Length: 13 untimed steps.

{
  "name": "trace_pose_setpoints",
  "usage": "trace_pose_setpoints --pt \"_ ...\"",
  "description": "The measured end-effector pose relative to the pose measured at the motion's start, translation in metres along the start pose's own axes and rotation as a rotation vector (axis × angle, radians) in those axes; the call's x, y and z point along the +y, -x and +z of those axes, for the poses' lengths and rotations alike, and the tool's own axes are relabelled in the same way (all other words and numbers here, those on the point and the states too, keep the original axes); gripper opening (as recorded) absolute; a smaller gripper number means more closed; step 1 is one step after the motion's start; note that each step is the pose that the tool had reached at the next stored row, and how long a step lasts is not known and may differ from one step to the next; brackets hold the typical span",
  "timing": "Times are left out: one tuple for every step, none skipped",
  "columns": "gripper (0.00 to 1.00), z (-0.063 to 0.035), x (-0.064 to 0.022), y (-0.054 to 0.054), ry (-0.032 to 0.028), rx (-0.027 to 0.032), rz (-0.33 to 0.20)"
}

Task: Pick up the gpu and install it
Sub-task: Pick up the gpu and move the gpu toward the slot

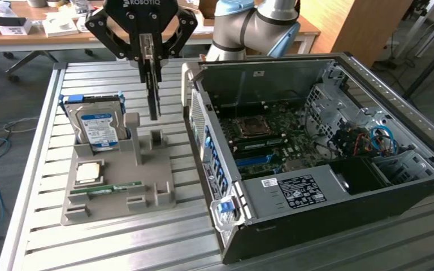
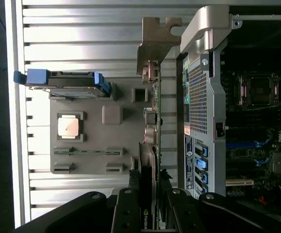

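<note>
The gpu (image 1: 154, 84) is pinched between the jaws of the gripper (image 1: 151, 55), which are closed onto its two flat faces near its upper end. The card is held upright and is seen edge-on in the exterior view, as a thin dark strip hanging straight down. Its lower end is seen just above the grey holder (image 1: 119, 180), close to a pale upright post of that holder; a small gap appears to lie between card and holder, though this cannot be told for certain. In the wrist view the gpu (image 2: 149, 155) is seen running away from the gripper (image 2: 150, 213), with its pale metal bracket (image 2: 155, 43) at the end away from the jaws.

The holder is set on the slatted metal surface (image 1: 111, 248), toward the edge at the exterior view's left. A hard drive (image 1: 100, 127) with a blue-and-white label is stood upright at the holder's far end. A square processor chip (image 1: 89, 172) is laid flat in a recess closer to the near edge, and a narrow green memory stick (image 1: 105, 188) is laid just beside it. The computer case (image 1: 315, 164) is laid on its side along the edge at the exterior view's right, with its side open and the motherboard (image 1: 270, 135) exposed. The gpu is held between holder and case, nearer the holder and outside the case.
</note>
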<state>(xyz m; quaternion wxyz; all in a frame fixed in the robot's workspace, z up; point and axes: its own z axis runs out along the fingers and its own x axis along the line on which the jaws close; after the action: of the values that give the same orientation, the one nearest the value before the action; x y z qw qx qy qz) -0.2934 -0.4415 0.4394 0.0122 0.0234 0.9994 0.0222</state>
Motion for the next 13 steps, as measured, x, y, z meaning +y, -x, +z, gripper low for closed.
trace_pose_setpoints --pt "0.26 0.0000 0.0000 0.000 0.0000 0.0000 0.000" --pt "0.26 0.0000 0.0000 0.000 0.0000 0.0001 0.000" --pt "0.26 -0.0001 0.0000 0.000 -0.0001 0.0002 0.000" --pt "0.26 -0.0002 0.0000 0.001 -0.0002 0.0003 0.000" --pt "0.26 -0.0001 0.0000 0.002 -0.0001 0.0002 0.000" --pt "0.26 0.0000 0.0001 0.002 0.0000 0.0001 0.000" --pt "0.26 0.0000 0.0002 0.003 -0.0001 0.0001 0.000" --pt "0.26 0.0000 0.0002 0.004 -0.0001 0.0001 0.000" --pt "0.26 0.0001 0.0002 0.005 0.0000 0.0000 0.000" --pt "0.26 0.0001 0.0003 0.006 0.0000 0.0001 0.000" --pt "0.26 0.0002 0.0004 0.008 0.0000 0.0000 0.000" --pt "0.26 0.0002 0.0004 0.009 0.0000 0.0000 0.000" --pt "0.26 0.0003 0.0005 0.010 0.0001 0.0000 0.000"
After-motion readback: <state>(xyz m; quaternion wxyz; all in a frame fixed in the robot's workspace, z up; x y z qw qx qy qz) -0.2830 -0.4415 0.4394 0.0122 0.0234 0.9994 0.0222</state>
